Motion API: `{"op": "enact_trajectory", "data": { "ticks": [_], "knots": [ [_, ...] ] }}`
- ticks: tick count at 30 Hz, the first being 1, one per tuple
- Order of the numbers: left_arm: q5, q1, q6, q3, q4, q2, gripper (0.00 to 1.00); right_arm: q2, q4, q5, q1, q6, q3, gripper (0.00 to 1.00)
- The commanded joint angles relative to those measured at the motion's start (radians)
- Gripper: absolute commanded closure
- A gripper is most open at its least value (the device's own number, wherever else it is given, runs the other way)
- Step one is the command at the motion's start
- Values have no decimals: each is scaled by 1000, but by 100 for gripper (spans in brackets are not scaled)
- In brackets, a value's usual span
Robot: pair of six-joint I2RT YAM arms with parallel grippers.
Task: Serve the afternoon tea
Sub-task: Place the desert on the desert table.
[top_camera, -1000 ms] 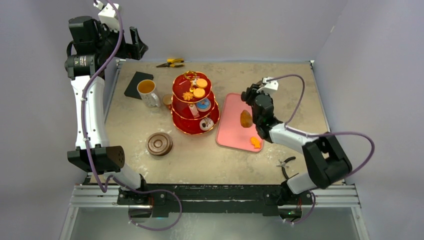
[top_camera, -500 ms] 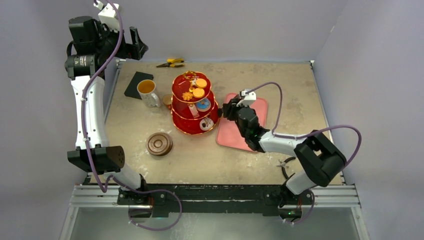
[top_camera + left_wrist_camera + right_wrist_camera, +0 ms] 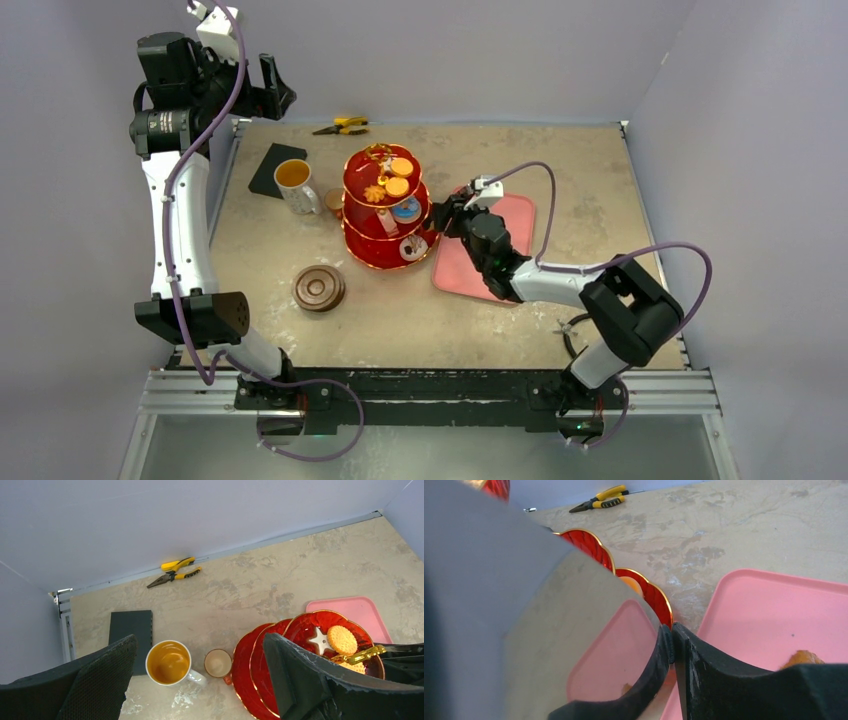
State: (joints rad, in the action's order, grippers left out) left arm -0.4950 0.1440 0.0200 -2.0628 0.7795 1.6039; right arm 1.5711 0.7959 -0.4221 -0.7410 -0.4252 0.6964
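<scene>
The red three-tier stand (image 3: 385, 205) with gold rims stands mid-table, with biscuits and pastries on its tiers. My right gripper (image 3: 440, 222) is at its lower right rim. In the right wrist view the jaws (image 3: 672, 632) are half open at the red gold-edged rim (image 3: 659, 600). The white mug of amber tea (image 3: 293, 183) and the small copper cup (image 3: 334, 202) stand left of the stand. Brown saucers (image 3: 319, 287) sit stacked at the front left. My left gripper (image 3: 270, 95) is open and empty, high at the back left; its view looks down on the mug (image 3: 168, 661), cup (image 3: 217, 663) and stand (image 3: 300, 645).
The pink tray (image 3: 515, 215) lies right of the stand, partly under my right arm; a brown pastry (image 3: 800, 657) lies on it. Yellow pliers (image 3: 342, 125) lie at the back wall. A black pad (image 3: 268, 165) lies behind the mug. Black tongs (image 3: 572, 325) lie at the front right.
My right gripper has moved left from over the pink tray to the stand's lower rim and is half open. The left arm has not moved.
</scene>
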Motion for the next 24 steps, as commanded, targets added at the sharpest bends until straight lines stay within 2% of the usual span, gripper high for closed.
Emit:
{"op": "enact_trajectory", "data": {
  "ticks": [1, 4, 7, 17, 21, 24],
  "knots": [
    [-16, 12, 7, -29, -16, -24, 4, 26, 71, 24, -6, 7, 52, 44],
    [-16, 12, 12, -33, -13, -24, 4, 39, 80, 23, -6, -3, 47, 38],
    [-13, 12, 14, -36, -11, -23, 4, 35, 78, 22, -6, -7, 42, 36],
    [-16, 12, 12, -39, -9, -23, 4, -109, -46, 1, 20, -1, 19, 40],
    [-20, 12, 10, -39, -9, -22, 4, -174, -209, 68, 90, -37, 27, 45],
    [-30, 12, 9, -34, -11, -21, 4, -165, -455, 179, 168, -72, 112, 51]
  ]
}}
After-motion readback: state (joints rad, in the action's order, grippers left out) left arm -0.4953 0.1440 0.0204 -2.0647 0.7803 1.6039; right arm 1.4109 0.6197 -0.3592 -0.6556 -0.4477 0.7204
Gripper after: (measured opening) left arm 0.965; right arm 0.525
